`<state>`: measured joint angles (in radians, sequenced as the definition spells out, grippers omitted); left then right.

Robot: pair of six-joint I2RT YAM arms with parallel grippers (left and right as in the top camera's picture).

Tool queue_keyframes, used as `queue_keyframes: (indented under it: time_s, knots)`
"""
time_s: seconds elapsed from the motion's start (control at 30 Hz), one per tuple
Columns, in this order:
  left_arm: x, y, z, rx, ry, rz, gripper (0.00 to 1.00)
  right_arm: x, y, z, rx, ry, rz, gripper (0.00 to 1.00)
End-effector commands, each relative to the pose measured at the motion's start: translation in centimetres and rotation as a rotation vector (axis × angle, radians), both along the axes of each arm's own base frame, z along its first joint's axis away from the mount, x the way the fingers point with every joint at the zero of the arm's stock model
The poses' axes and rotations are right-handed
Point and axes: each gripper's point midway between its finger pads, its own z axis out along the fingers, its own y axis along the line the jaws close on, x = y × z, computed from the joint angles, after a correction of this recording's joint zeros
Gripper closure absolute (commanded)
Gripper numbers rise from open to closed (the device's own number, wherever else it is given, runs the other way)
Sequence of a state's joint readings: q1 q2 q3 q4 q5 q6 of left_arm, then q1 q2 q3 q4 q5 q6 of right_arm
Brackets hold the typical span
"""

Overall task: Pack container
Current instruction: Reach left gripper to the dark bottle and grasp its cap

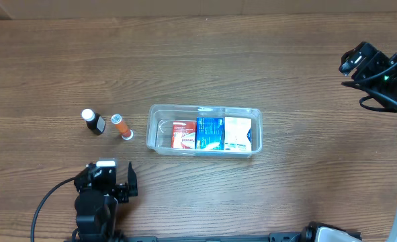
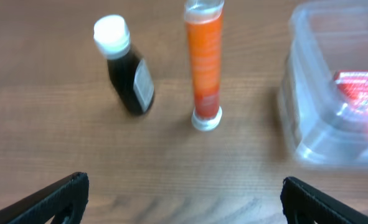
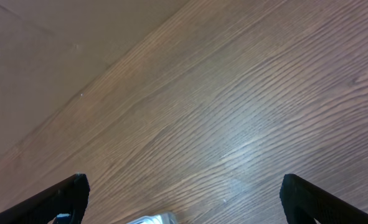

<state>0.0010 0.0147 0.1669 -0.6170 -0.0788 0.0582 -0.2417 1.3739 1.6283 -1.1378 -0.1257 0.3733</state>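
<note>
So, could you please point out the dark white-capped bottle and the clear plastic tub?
Dark white-capped bottle (image 2: 131, 78): left wrist view, on its body.
Clear rectangular plastic tub (image 1: 159, 132): overhead view, on its bare left end.

The left gripper and the right gripper both hang empty, their fingers spread wide apart.

Looks like a robotics lab bench tbh: plain wood-grain table, left arm at 7 o'clock, right arm at 2.
</note>
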Motion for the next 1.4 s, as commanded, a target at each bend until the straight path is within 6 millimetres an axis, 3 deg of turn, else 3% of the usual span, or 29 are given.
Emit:
queue_keyframes:
  time_s: [0.0, 0.07, 0.17, 0.27, 0.37, 0.53, 0.67, 0.73, 0.83, 1.07, 1.2, 1.23, 1.37]
  knots:
    - [0.9, -4.7, 2.8, -0.17, -0.12, -0.228, 0.0, 0.0, -0.1, 0.3, -0.006, -0.011, 0.005, 0.0]
    - [0.8, -6.8, 4.7, -0.211, -0.186, -0.354, 0.0, 0.0, -0.1, 0.3, -0.006, -0.011, 0.005, 0.0]
    - [0.8, -5.9, 7.6, -0.284, -0.241, -0.272, 0.0, 0.0, -0.1, 0.3, -0.006, -0.011, 0.004, 0.0]
    - [0.4, -4.2, 13.5, -0.283, -0.315, -0.171, 0.0, 0.0, -0.1, 0.3, -0.006, -0.012, 0.004, 0.0]
    - [1.1, -1.5, 17.7, -0.275, -0.218, 0.006, 0.0, 0.0, -0.1, 0.3, -0.006, -0.012, 0.004, 0.0]
    - [6.0, -1.0, 19.7, -0.162, 0.119, 0.021, 0.0, 0.0, -0.1, 0.3, -0.006, -0.012, 0.004, 0.0]
    - [11.1, -1.6, 17.3, -0.129, 0.363, -0.029, 0.0, 0.0, -0.1, 0.3, -0.006, -0.011, 0.005, 0.0]
    - [12.1, -1.4, 15.0, -0.125, 0.461, -0.016, 0.0, 0.0, -0.1, 0.3, -0.006, -0.011, 0.005, 0.0]
    - [12.9, 1.0, 12.2, -0.178, 0.556, 0.164, 0.0, 0.0, -0.1, 0.3, -0.006, -0.011, 0.005, 0.0]
    - [12.4, 8.2, 11.2, -0.345, 0.536, 0.432, 0.0, 0.0, -0.1, 0.3, -0.006, -0.012, 0.004, 0.0]
    - [12.9, 9.3, 9.2, -0.36, 0.596, 0.375, 0.0, 0.0, -0.1, 0.3, -0.006, -0.012, 0.004, 0.0]
    - [13.5, 8.8, 7.4, -0.348, 0.659, 0.3, 0.0, 0.0, -0.1, 0.3, -0.006, -0.011, 0.005, 0.0]
    - [14.2, 8.4, 3.2, -0.379, 0.779, 0.256, 0.02, 0.0, -0.1, 0.3, -0.006, -0.011, 0.005, 0.0]
